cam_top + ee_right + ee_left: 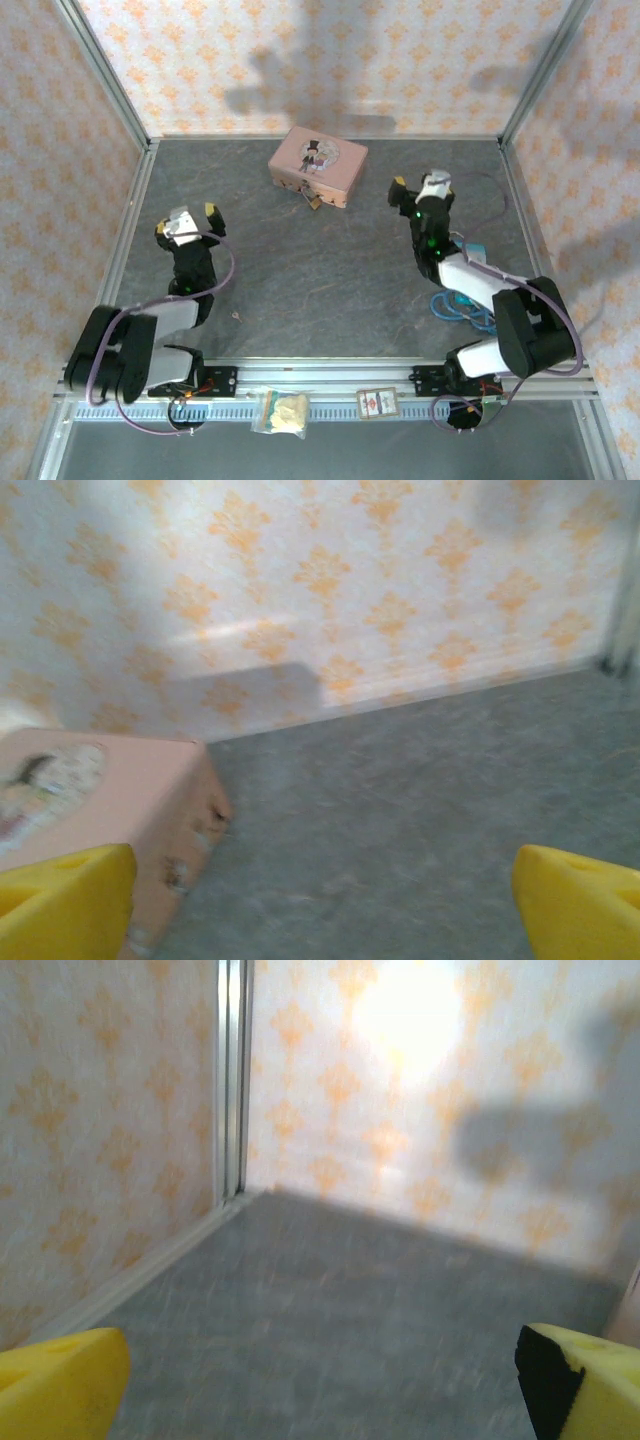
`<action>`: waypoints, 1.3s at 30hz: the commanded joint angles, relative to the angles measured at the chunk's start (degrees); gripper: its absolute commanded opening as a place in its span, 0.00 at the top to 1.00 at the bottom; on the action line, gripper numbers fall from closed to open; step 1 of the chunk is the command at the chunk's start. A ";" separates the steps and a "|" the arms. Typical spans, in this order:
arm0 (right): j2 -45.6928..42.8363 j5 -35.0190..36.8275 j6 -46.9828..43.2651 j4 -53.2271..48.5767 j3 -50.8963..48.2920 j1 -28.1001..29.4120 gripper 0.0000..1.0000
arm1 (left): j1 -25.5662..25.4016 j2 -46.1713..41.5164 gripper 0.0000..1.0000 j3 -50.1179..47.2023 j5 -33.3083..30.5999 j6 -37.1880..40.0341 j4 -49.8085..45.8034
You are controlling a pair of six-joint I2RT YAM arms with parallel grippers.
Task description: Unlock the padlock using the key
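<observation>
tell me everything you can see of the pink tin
The pink tin is a flat rectangular box with rounded corners, apparently painted metal, its lid bearing a pale oval with a top-hatted figure. It lies flat on the grey table near the back wall, turned at an angle. A small brass padlock sits against its near side; nothing else touches it. The right wrist view shows scuffs along one side.
</observation>
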 commanded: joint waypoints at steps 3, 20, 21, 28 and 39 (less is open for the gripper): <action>9.06 -5.23 15.39 -22.39 14.79 4.22 0.03 | -0.31 -6.00 0.01 5.16 3.49 -16.78 -17.79; 34.88 -21.55 21.75 -37.34 42.94 5.88 0.12 | -0.48 -3.40 0.04 5.73 30.63 -36.94 -24.22; 36.07 -22.10 21.54 -37.50 44.04 5.93 0.12 | -0.79 -2.65 0.04 5.76 31.78 -37.25 -23.45; 42.02 -21.72 20.52 -39.99 49.97 5.89 0.18 | -2.47 1.89 0.05 6.51 35.60 -38.65 -21.73; 39.33 -29.45 -3.40 -51.89 47.07 5.80 0.52 | -2.52 -8.64 0.04 2.72 33.46 -37.38 -32.50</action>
